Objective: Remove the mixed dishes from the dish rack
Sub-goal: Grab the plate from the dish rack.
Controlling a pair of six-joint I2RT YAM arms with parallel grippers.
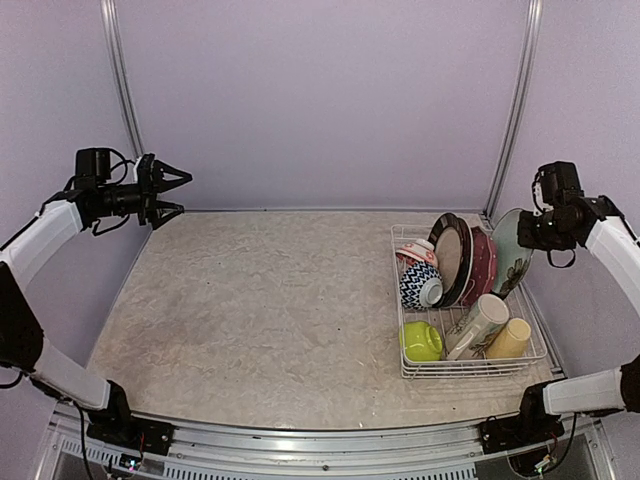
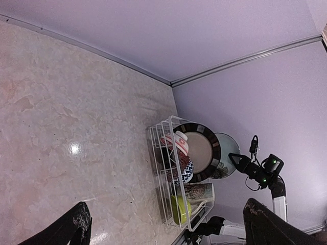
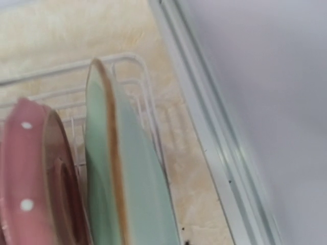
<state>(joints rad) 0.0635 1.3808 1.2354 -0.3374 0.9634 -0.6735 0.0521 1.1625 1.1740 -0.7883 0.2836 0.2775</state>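
Right hand (image 1: 528,232): hangs just beside top rim of grey-green plate (image 1: 506,258), spread or pressed together cannot tell | plate: on edge, rightmost in rack (image 1: 470,372), edge-on to that hand | left hand (image 1: 178,194): spread, well apart across table (image 1: 270,300) | judgement: right arm far nearer

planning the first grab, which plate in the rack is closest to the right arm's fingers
The pale green plate, rightmost in the dish rack; the dark red plate and black-rimmed cream plate stand further left.
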